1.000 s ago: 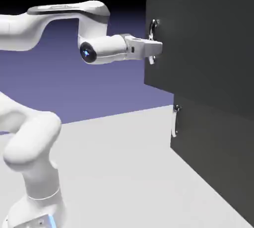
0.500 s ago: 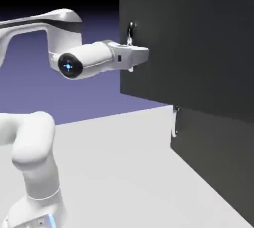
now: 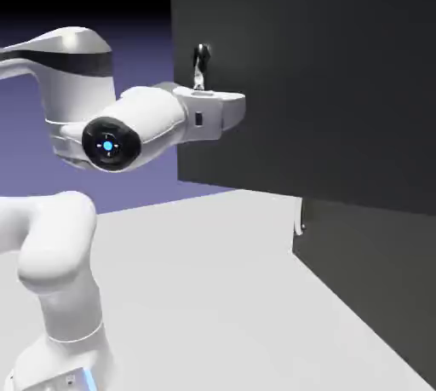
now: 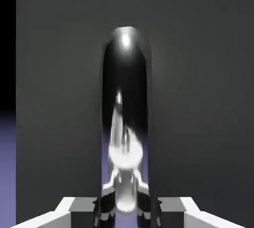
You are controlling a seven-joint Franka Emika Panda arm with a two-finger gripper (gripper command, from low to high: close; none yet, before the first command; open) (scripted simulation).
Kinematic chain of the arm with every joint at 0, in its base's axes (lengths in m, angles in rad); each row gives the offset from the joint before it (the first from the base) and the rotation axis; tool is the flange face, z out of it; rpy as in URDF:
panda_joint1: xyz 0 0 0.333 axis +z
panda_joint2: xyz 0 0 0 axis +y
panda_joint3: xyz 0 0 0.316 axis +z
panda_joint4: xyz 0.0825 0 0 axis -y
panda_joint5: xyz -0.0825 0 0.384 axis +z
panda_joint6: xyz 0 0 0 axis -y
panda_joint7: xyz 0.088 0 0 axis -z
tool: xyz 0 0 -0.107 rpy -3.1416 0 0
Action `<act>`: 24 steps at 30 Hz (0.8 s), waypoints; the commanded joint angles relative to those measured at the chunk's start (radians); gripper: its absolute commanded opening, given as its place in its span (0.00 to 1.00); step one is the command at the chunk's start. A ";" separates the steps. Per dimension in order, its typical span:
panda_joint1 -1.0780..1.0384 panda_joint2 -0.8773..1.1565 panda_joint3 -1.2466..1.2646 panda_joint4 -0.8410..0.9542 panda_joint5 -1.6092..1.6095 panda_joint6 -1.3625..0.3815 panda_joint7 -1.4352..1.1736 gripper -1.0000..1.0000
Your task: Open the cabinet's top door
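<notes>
Clamped on the silver handle (image 4: 125,122) of the top door (image 3: 324,83), end effector (image 3: 223,112) with both jaws drawn narrow around the bar; in the hand view, handle rising large and glossy between the two grey fingertips (image 4: 74,207), filling the middle of the picture, dark panel behind it.

Top door standing swung out from the cabinet (image 3: 375,296), free edge toward the exterior view's left, well clear of the lower panel; handle (image 3: 201,64) close to that free edge, upper end showing above the hand. Judged partly open, a good way through the swing, not yet folded fully back.

Grip placed at the handle because of leverage: farthest point from the hinge, so least force for the turn. Hand held roughly level and square to the panel, probably so that the fingers stay seated along the bar rather than sliding off its polished curve. Arm (image 3: 60,236) folded back on itself near the base, presumably to follow the arc of the door.

Lower handle (image 3: 301,219) barely visible under the open door's bottom edge, untouched; lower panel flush. White desk (image 3: 213,296) bare beneath the door's path.

Likely risk: wrist falling out of line with the turning panel, twisting the bar out of the pinch.
</notes>
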 commanded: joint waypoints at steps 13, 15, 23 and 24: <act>0.283 0.181 -0.456 0.399 -0.319 -0.431 -0.018 0.00; 0.348 0.197 -0.515 0.472 -0.349 -0.489 -0.015 0.00; 0.620 0.215 -0.710 0.761 -0.435 -0.691 0.022 0.00; 0.653 0.213 -0.730 0.798 -0.443 -0.714 0.030 0.00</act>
